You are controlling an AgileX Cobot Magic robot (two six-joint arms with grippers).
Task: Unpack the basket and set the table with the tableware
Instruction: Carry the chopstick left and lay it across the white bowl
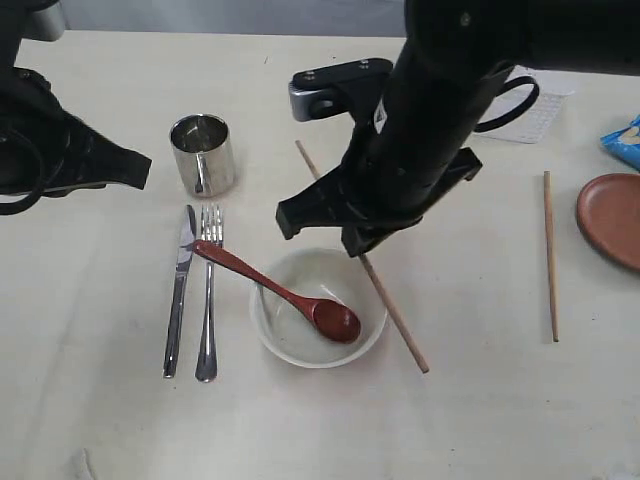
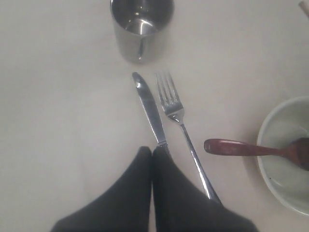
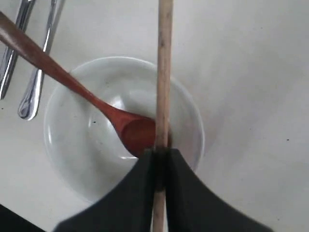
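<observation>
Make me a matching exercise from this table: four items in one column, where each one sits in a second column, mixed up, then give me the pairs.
Items
1. steel mug
2. wooden spoon
3. brown plate
4. diagonal chopstick

Places
A. at the right edge of the exterior view
B. head resting inside the cream bowl
C. pinched between the right gripper's fingers
D. upright on the table, just past the knife and fork tips

Pairs: 1-D, 2-B, 3-A, 4-C
</observation>
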